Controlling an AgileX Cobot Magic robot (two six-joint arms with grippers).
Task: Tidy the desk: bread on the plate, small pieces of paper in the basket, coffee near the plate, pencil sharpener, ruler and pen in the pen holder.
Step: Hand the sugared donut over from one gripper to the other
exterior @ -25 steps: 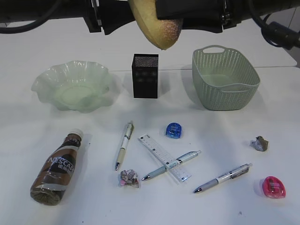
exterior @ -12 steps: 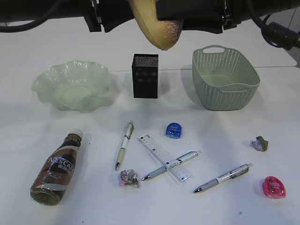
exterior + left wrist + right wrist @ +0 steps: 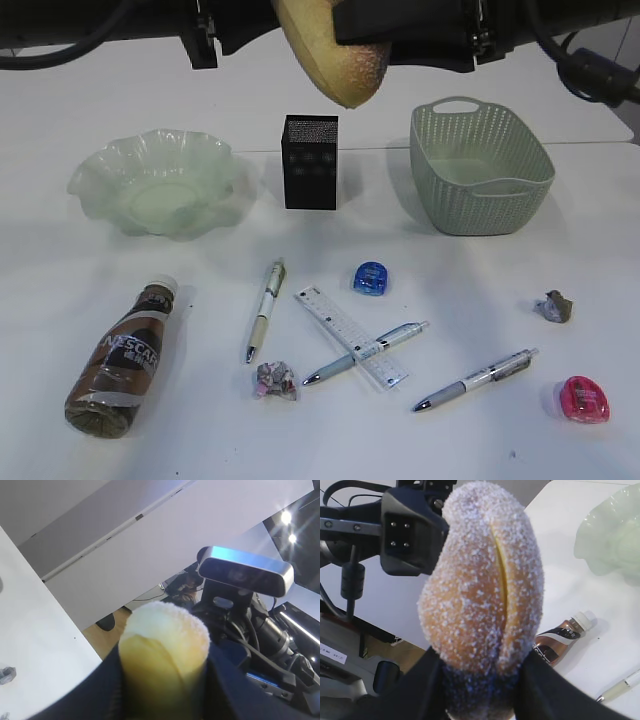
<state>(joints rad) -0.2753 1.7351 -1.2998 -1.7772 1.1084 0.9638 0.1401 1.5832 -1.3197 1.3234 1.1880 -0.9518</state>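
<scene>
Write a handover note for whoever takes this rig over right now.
Hands: left hand and right hand both grip the bread, in the air above the holder.
Things: plate on the left and basket on the right, both empty. Coffee lies on its side, front left. Ruler, pens, sharpeners and scraps lie on the desk.
Done: nothing placed yet.
Left: bread on plate, scraps in basket, coffee by plate, sharpeners, ruler and pens in holder.
</scene>
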